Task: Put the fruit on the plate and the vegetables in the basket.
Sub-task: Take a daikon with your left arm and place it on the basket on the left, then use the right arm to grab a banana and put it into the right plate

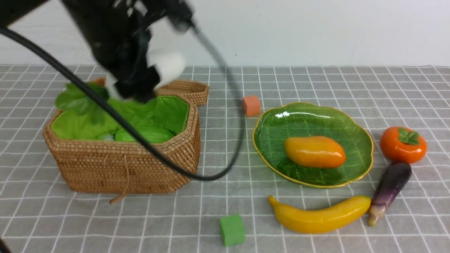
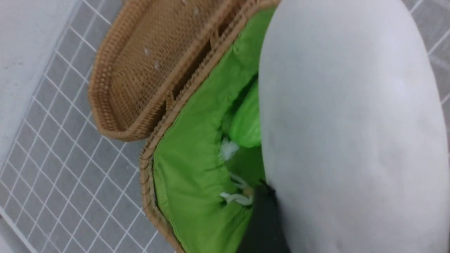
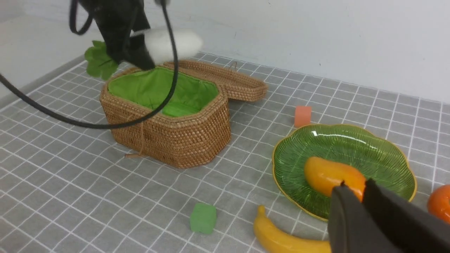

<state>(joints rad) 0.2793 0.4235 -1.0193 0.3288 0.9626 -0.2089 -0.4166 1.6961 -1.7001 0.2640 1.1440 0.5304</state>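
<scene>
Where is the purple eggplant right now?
In the front view the eggplant lies on the table at the right, outside the plate, just in front of the persimmon, its stem end beside the banana tip.

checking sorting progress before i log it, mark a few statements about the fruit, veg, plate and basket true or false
1. The mango lies on the plate. True.
2. The banana is on the plate too. False: it lies on the table in front of the plate.
3. The left gripper holds the white radish in its jaws above the basket. True.
4. The eggplant is in the basket. False: it lies on the table beside the persimmon.
5. The cucumber lies inside the basket. True.
</scene>
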